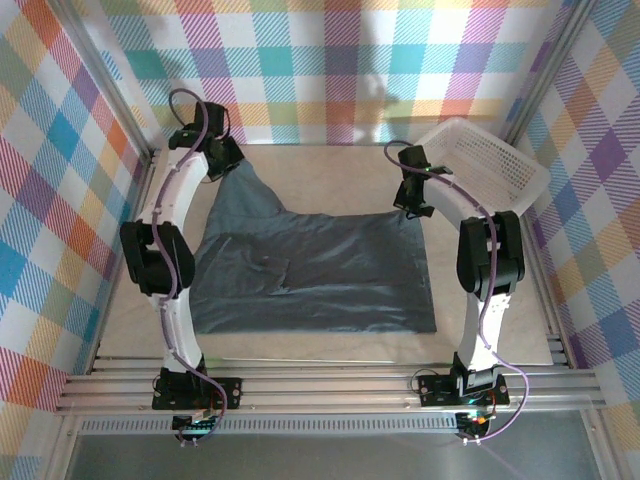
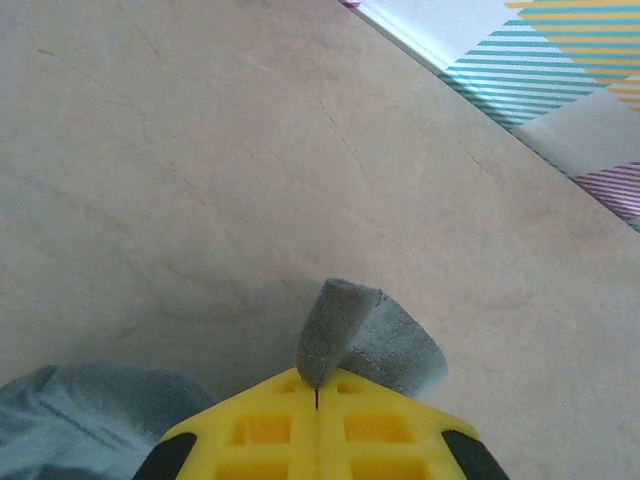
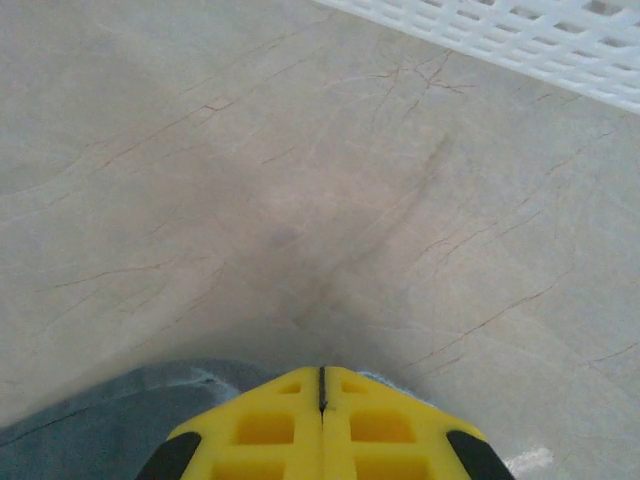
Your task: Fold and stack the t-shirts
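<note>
- T-shirt, in the top external view, is lying spread across the middle of the counter. It is dark slate-grey, with its near hem flat and its far left corner drawn up into a peak.
- Left gripper is reaching to that raised far left corner, with the cloth sloping down from it to the flat part.
- Right gripper is hanging at the shirt's far right corner, just left of the white mesh basket, which is sitting tilted at the far right of the counter.
- Checked walls are enclosing the counter on three sides.
- Left gripper, in the left wrist view, is showing its yellow fingers pressed together and clamped on the t-shirt. A small fold of grey cloth is standing up beyond the tips, and more cloth is bunching at the lower left. The bare counter is running back to the checked wall.
- Right gripper, in the right wrist view, is holding its fingers together. The edge of the t-shirt is coming out on both sides just under the tips, so it is pinching the cloth. The counter is lying beyond, with the basket crossing the upper right corner.
</note>
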